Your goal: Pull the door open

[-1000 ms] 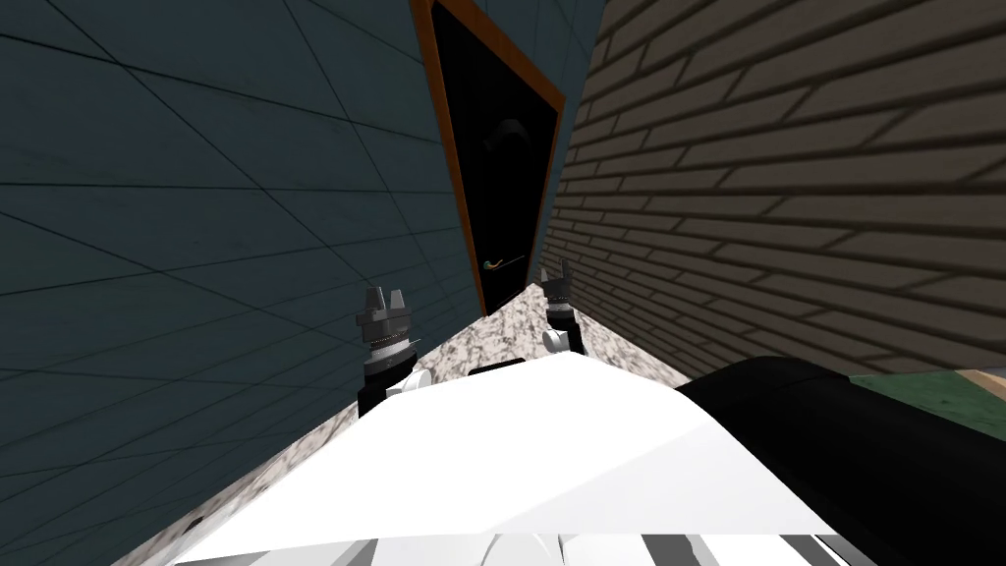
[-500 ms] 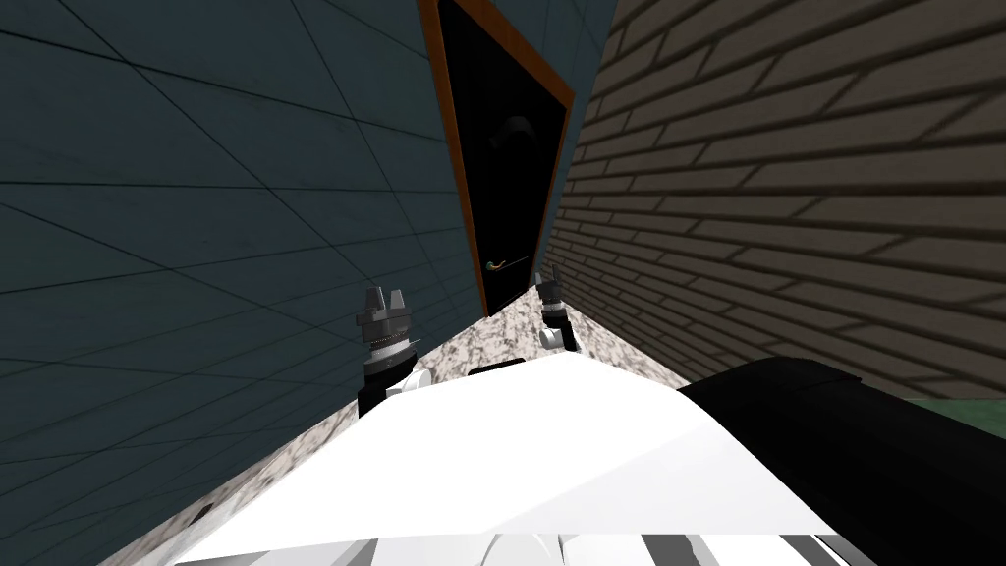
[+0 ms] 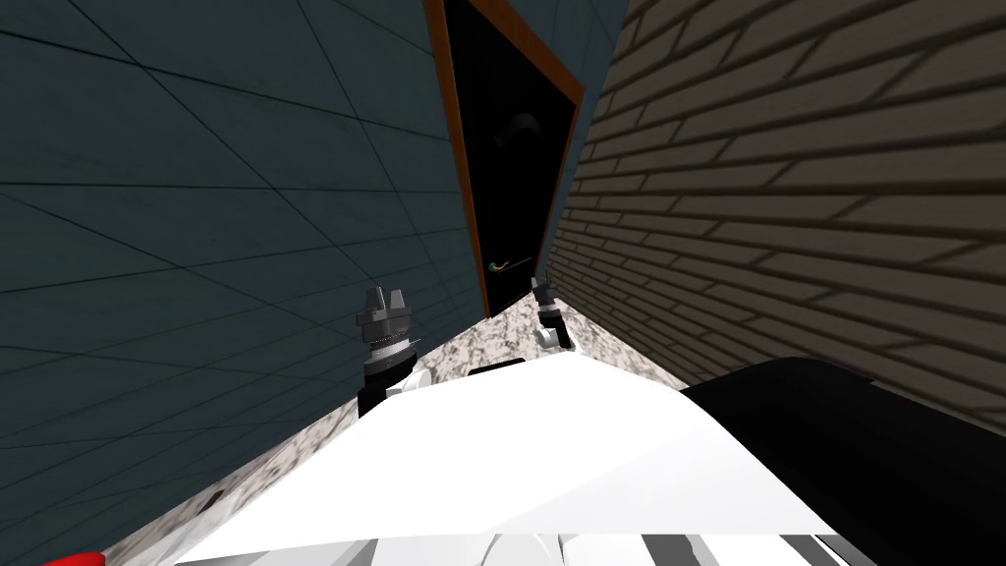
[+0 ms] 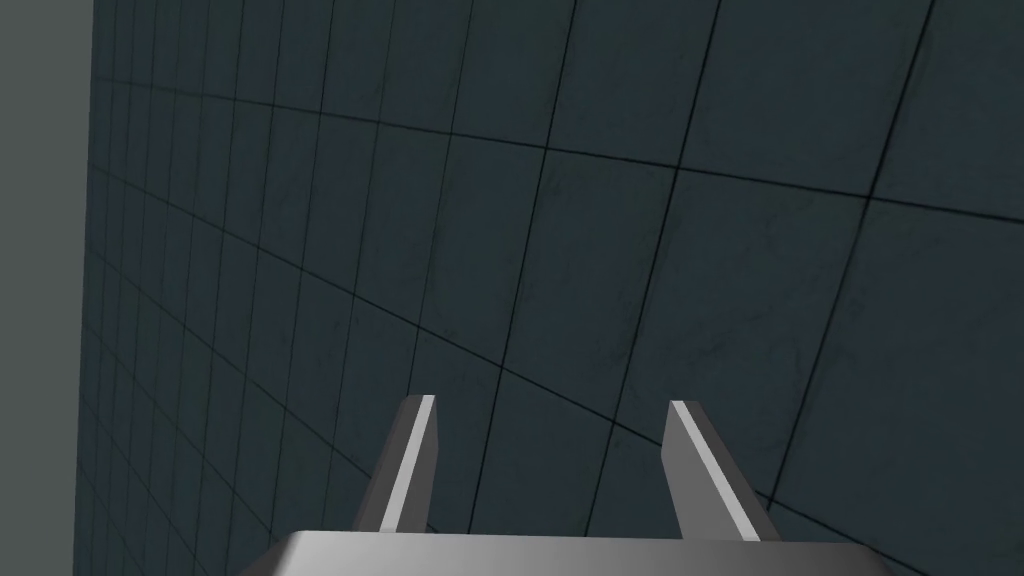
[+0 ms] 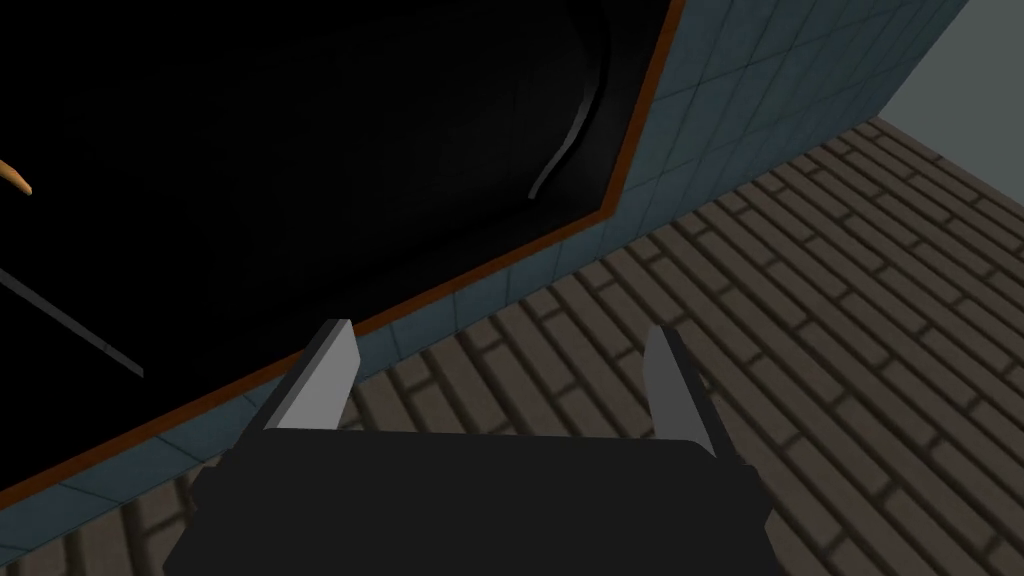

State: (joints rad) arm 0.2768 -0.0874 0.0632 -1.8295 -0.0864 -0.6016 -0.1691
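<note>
1. Far left of the door runs a dark teal tiled wall point(image 3: 196, 197).
2. The left gripper point(image 3: 385, 303) hangs beside that wall, well left of the door, with its two blade fingers spread and nothing between them.
3. A speckled grey stone floor point(image 3: 472, 349) leads up to the door.
4. The flat black door point(image 3: 511, 177) stands ahead in an orange-brown frame point(image 3: 455, 147). Its small curved lever handle point(image 3: 503, 264) sits low on the panel.
5. The right gripper point(image 3: 539, 288) is near the door, just right of the handle. Its fingers are apart and empty.
6. A brown brick wall point(image 3: 786, 197) is right of the door.

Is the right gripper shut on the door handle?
No: the right gripper stands open and empty, apart from the door handle.
</note>
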